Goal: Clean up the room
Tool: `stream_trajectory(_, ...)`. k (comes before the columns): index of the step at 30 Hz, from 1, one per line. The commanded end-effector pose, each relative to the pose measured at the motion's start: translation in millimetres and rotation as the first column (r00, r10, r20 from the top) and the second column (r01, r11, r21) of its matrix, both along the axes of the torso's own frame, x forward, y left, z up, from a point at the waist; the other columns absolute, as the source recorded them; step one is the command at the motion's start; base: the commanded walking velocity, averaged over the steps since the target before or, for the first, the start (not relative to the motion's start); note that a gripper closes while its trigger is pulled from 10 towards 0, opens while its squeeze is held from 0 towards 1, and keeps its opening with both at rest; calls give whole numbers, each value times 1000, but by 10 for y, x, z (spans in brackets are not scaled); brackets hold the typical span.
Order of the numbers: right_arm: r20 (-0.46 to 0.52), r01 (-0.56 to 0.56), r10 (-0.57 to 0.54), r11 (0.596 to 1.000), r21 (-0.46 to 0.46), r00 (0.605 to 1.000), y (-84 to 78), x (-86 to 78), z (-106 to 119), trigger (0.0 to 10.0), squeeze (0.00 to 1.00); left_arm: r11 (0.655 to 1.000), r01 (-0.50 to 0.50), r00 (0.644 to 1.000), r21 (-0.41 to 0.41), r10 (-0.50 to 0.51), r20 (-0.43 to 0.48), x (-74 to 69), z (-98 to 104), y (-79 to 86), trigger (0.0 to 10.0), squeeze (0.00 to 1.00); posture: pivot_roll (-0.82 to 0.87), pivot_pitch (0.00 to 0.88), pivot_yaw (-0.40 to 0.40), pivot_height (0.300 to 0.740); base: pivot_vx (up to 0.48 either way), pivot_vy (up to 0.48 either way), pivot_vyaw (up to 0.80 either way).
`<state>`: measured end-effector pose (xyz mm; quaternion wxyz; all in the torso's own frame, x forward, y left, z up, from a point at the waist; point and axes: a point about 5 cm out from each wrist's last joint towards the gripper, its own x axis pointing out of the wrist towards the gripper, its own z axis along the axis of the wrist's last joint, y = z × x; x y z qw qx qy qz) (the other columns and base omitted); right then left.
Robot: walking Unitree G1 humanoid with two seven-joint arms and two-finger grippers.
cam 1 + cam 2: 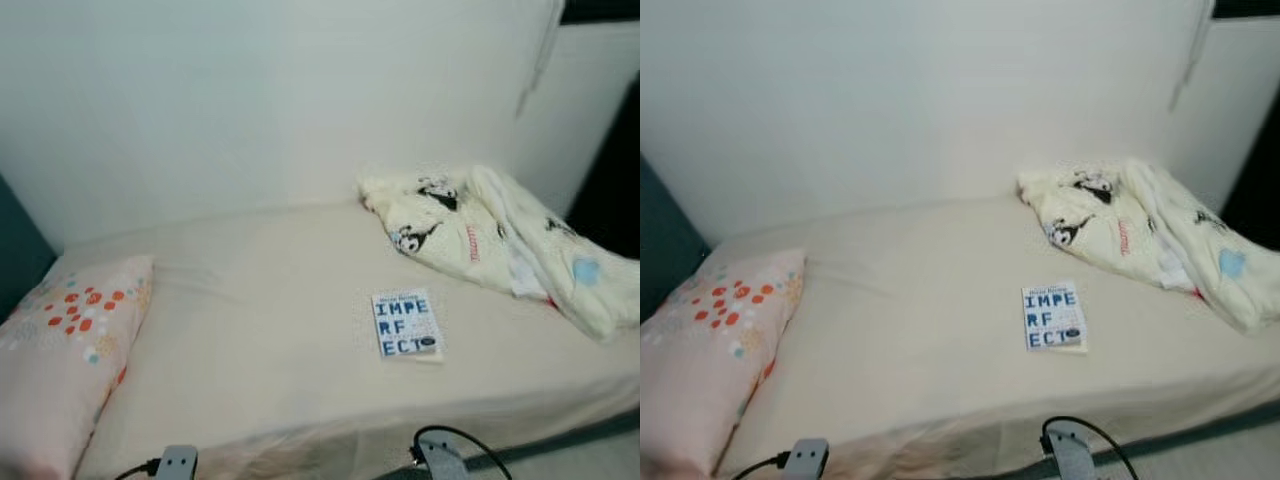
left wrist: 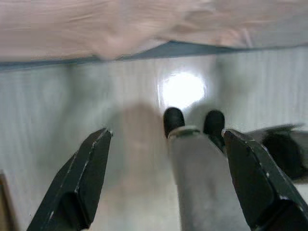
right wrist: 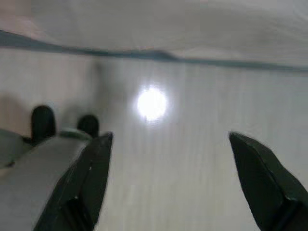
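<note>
Hanging low before the bed (image 1: pixel 280 400), the left gripper (image 2: pixel 163 178) and right gripper (image 3: pixel 168 183) both gape, holding nothing (approach step, I judge); beyond them lies the book (image 1: pixel 407 323), farther off the crumpled blanket (image 1: pixel 500 240); next comes reaching forward

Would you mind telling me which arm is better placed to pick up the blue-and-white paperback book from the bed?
Probably the right. The blue-and-white paperback book lies right of centre on the cream bed, above the right wrist at the frame's bottom; both arms hang low, grippers open and empty.
</note>
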<state>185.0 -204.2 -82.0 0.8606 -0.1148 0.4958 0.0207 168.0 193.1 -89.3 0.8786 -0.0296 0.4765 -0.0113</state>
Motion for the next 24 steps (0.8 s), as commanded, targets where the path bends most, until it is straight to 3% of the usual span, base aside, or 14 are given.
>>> stream_trajectory(1,-4,-24,24,1000,9,1000,68,-11,-16,10000,0,1000,9,1000,1,-9,-24,-50,-25,-11,10000,0,-50,0,9,740,0,-480,756)
stream_trajectory(20,-7,-14,14,999,-40,1000,-2,-31,-15,10000,0,1000,4,1000,-3,-4,-30,-67,-36,-35,10000,0,-54,0,4,740,0,-480,763)
stream_trajectory(24,-4,-7,7,998,-60,1000,-22,-30,-12,10000,0,1000,-8,1000,-3,8,-30,-70,-39,-37,10000,0,-56,0,2,740,0,0,0)
